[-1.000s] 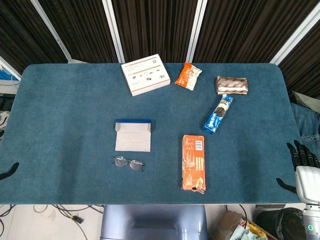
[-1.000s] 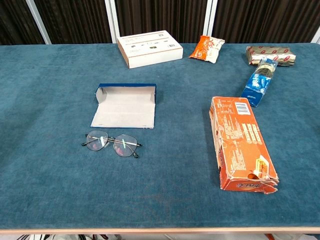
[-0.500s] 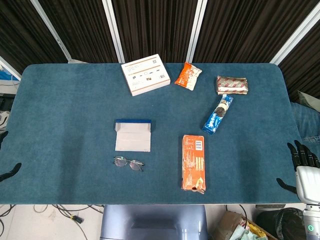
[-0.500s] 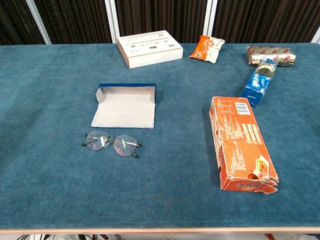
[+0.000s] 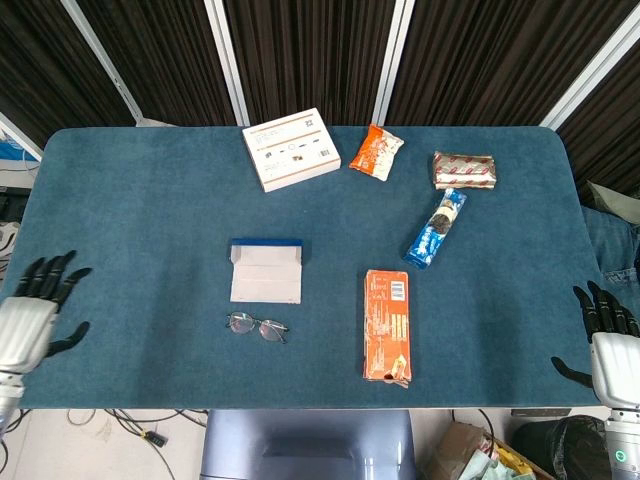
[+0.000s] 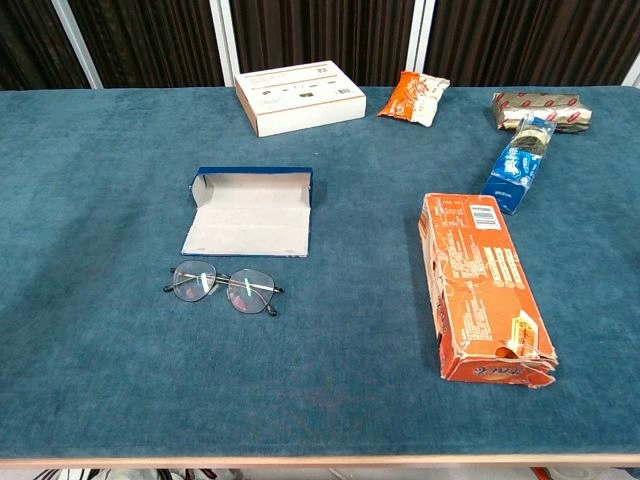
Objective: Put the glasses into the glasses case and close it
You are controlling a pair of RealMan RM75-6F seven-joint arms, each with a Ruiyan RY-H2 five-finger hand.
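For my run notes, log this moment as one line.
glasses on table, in front of case | glasses case open, empty | left hand open at table edge | right hand open at edge

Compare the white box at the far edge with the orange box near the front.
The white box is flat, wide and intact; the orange box is long, narrow and torn open at its near end. The white box lies behind the open glasses case, the orange box to the case's right. Both lie flat on the table, untouched.
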